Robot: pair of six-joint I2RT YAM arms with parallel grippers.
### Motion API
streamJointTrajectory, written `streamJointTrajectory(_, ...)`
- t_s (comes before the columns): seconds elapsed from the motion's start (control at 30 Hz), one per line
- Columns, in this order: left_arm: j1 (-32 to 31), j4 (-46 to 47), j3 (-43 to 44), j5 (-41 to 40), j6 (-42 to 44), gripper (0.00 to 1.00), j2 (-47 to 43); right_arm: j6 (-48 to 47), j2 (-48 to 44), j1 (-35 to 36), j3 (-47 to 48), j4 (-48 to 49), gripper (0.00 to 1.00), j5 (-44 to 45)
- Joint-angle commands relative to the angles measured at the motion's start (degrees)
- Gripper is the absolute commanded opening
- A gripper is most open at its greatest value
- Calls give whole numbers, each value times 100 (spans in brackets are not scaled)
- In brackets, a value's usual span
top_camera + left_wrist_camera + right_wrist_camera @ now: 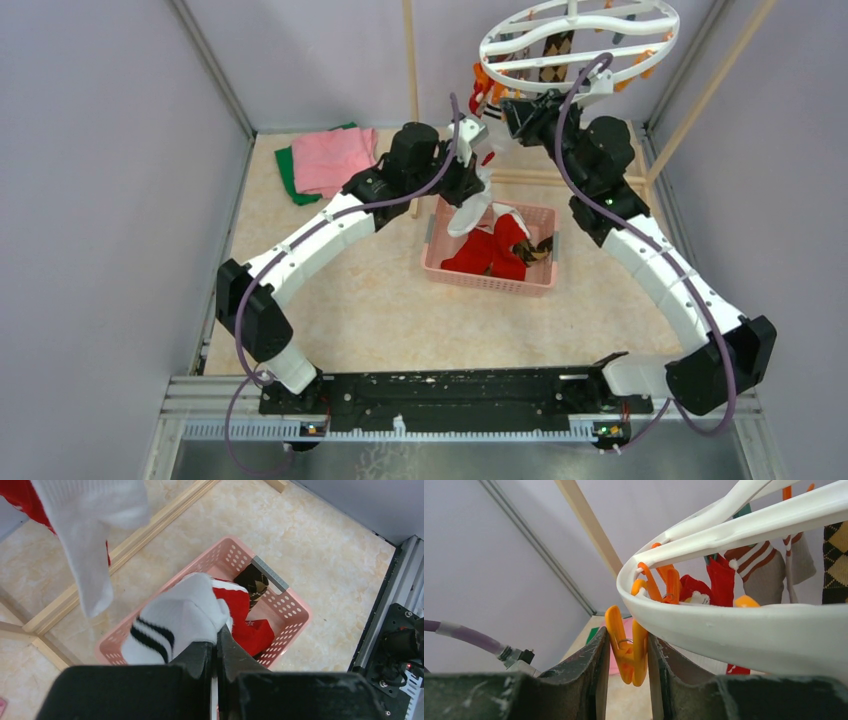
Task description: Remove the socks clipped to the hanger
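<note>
The white ring hanger [500, 52] hangs at the back right with several socks clipped under it, among them an argyle one [556, 55]. In the right wrist view its rim [749, 625] fills the frame, with red [722, 580], brown-striped [769, 575] and argyle [835, 565] socks behind. My right gripper [626, 637] is shut on an orange clip [626, 652] at the rim. My left gripper [218, 635] is shut on a white sock with black stripes [180, 620], held over the pink basket [292, 605]. Red socks [252, 630] and an argyle sock [255, 582] lie inside the basket.
Another white sock [90, 545] hangs at the left wrist view's upper left, its top out of frame. Folded pink [335, 158] and green [287, 172] cloths lie at the back left. The wooden rack's post [410, 80] and floor bar [150, 530] stand beside the basket.
</note>
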Motion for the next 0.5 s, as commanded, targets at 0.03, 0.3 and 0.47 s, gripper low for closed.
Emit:
streamJointTrajectory(0.03, 1, 173, -63, -190, 229, 0, -296, 109, -329, -32, -116, 67, 25, -10)
streamJointTrajectory(0.3, 43, -250, -698, -443, 1001, 69, -379, 1, -875, -32, -803, -417, 99, -136)
streamJointTrajectory(0.47, 82, -681, -772, -723, 1460, 96, -282, 76, -1332, -32, -1287, -748, 99, -292)
